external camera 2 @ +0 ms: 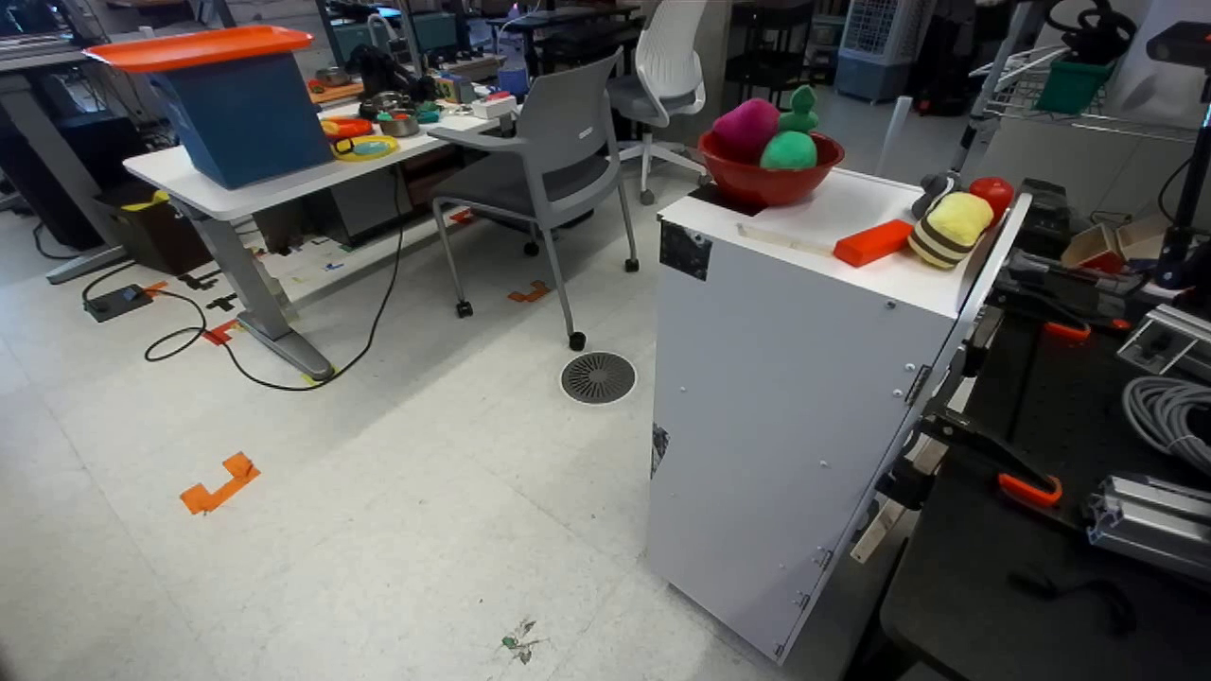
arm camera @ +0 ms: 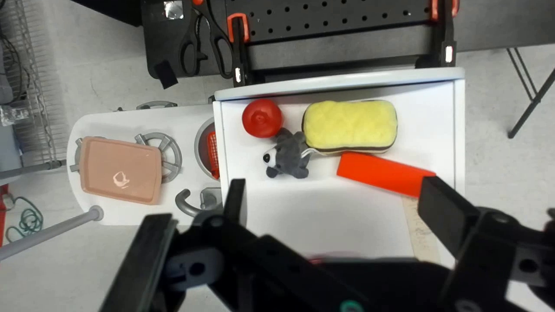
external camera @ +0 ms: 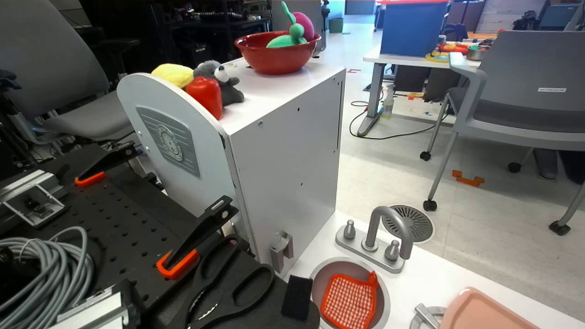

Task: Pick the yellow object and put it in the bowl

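White tabletop [arm camera: 329, 216] holds a yellow toy [arm camera: 350, 125], upper middle of wrist view; gripper [arm camera: 334, 190] lower in frame, spread apart; red bowl [external camera: 276, 58] near top in both exterior views

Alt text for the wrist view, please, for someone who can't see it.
An open, empty gripper hangs over a white cabinet top bearing a yellow plush, grey stuffed animal, red pepper and orange-red block. At left, a pink tray lies on a white counter.

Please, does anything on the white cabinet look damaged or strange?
Yes: in an exterior view, a dark mottled patch interrupts the pale cabinet at an upper corner, with a smaller patch lower on that edge. Whether damage or tape, I cannot tell.
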`<state>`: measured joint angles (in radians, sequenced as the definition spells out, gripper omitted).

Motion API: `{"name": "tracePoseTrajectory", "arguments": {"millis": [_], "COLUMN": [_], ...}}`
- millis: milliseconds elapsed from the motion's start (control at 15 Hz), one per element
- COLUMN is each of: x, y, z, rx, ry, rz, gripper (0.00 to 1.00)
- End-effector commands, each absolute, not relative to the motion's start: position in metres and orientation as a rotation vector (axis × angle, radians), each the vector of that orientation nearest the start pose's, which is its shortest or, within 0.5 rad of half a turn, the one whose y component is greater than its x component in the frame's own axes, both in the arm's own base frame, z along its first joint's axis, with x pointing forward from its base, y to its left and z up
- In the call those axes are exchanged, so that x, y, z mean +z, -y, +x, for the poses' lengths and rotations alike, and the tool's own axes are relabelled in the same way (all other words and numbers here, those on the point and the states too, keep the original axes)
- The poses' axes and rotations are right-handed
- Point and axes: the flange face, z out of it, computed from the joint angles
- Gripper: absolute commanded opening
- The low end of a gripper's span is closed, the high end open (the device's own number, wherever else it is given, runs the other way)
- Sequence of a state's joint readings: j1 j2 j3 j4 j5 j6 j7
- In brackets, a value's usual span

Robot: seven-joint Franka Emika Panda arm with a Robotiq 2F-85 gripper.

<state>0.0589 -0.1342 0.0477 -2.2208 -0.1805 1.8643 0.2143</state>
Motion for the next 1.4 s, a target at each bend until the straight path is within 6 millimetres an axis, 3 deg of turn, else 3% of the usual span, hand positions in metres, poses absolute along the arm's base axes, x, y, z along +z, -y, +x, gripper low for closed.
{"name": "tracePoseTrajectory", "arguments": {"millis": [0,267,600,1000,1333], "x": [0.426,0.425,0.400,0.364,0.343], "y": [-0.037,-0.033,-0.031,-0.018,-0.011], "z": [0.465,0.458,0.450,0.444,0.447], "rx": [0.130,-0.008,-0.058,0.071,0.175], "ry": [-0.122,-0.149,0.055,0.143,0.023], "rz": [-3.337,-3.281,-3.144,-2.977,-2.994], "gripper": [1.00,1.00,1.00,1.00,1.00]}}
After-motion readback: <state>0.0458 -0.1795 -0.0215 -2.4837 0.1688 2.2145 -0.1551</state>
